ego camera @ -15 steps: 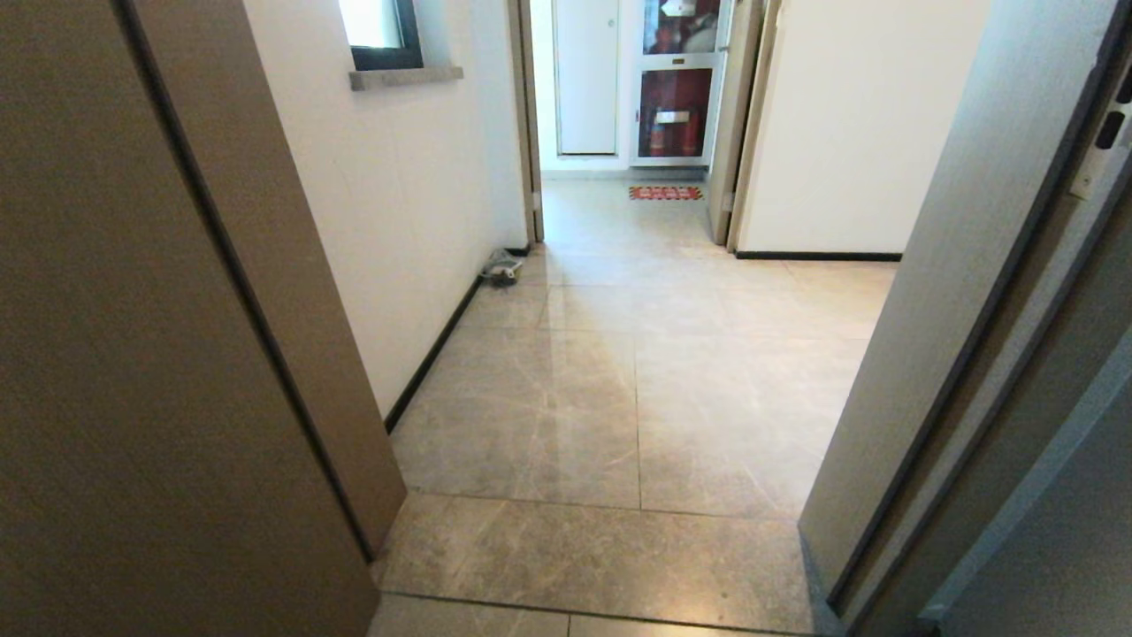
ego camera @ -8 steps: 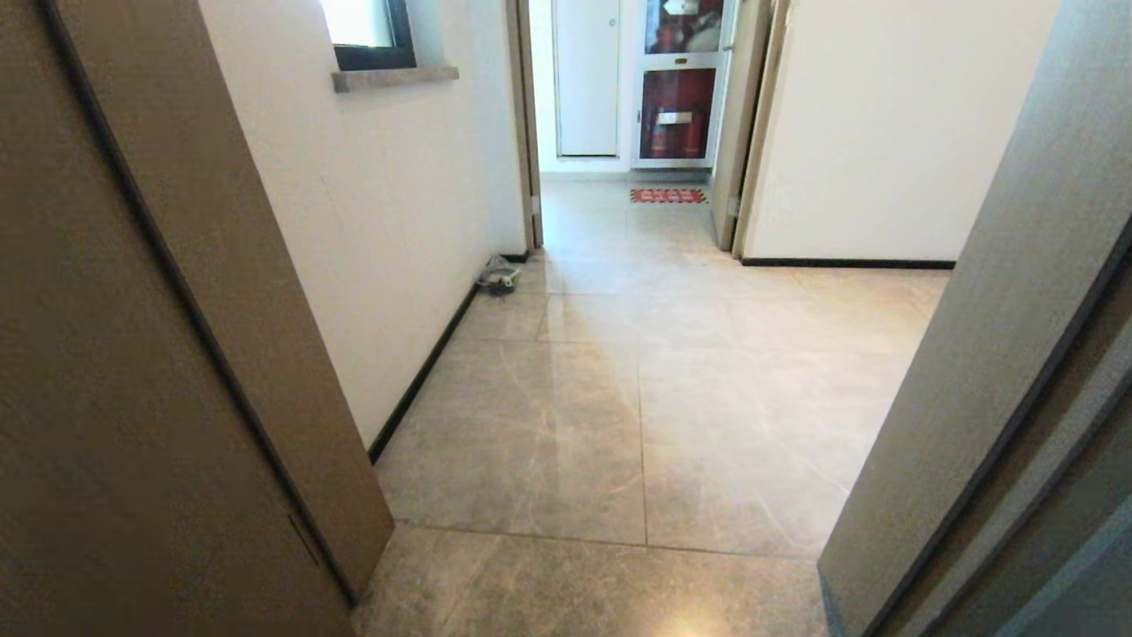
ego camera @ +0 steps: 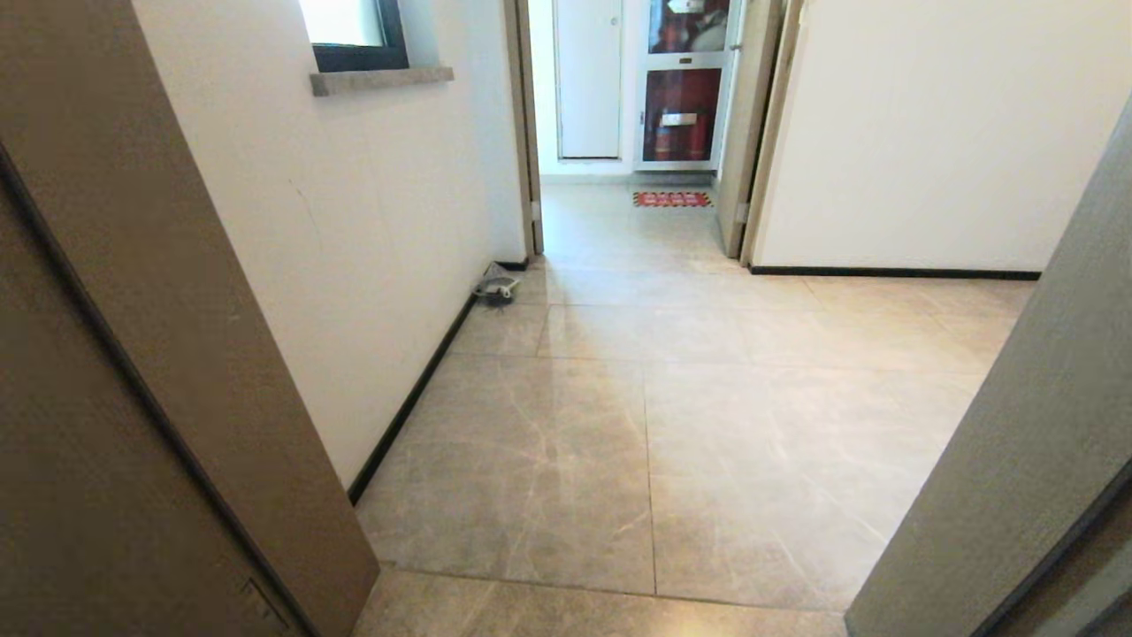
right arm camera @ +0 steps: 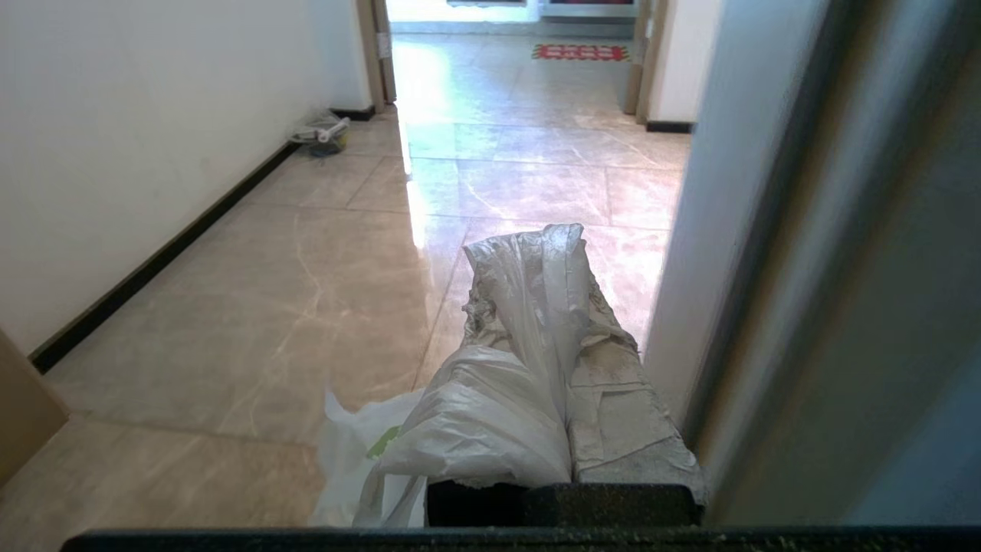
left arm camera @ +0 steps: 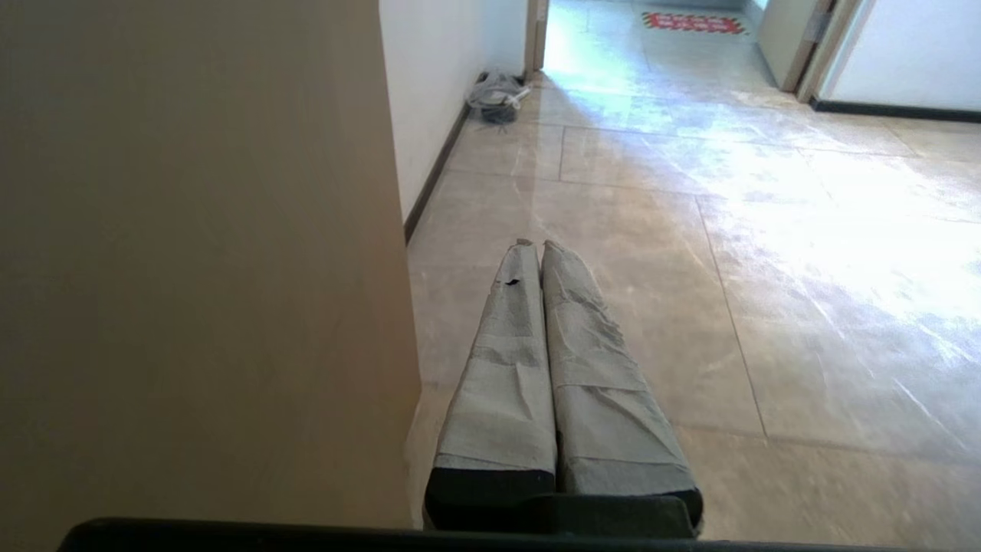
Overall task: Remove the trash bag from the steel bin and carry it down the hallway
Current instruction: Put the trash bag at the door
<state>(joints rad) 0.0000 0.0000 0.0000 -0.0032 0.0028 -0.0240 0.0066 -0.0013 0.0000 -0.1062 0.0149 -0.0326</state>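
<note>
My right gripper (right arm camera: 548,234) is shut on the trash bag (right arm camera: 475,418), a thin white plastic bag with a bit of green print. The bag's film is pinched between the taped fingers, drapes over one finger and hangs down below the wrist. My left gripper (left arm camera: 535,245) is shut with nothing between its taped fingers, pointing forward over the tiles. Neither gripper shows in the head view. The hallway (ego camera: 637,416) of glossy beige-grey marbled tiles lies ahead through a doorway. The steel bin is out of view.
A brown door leaf (ego camera: 133,372) stands close on the left and a grey door frame (ego camera: 1035,442) close on the right. A small bundle of cable (ego camera: 496,287) lies by the black baseboard. Farther on, another doorway (ego camera: 637,212) leads to a red mat (ego camera: 671,199).
The whole head view has shifted: the door leaf and frame have slid outward and the hallway floor fills more of the picture, so the camera has moved forward through the doorway.
</note>
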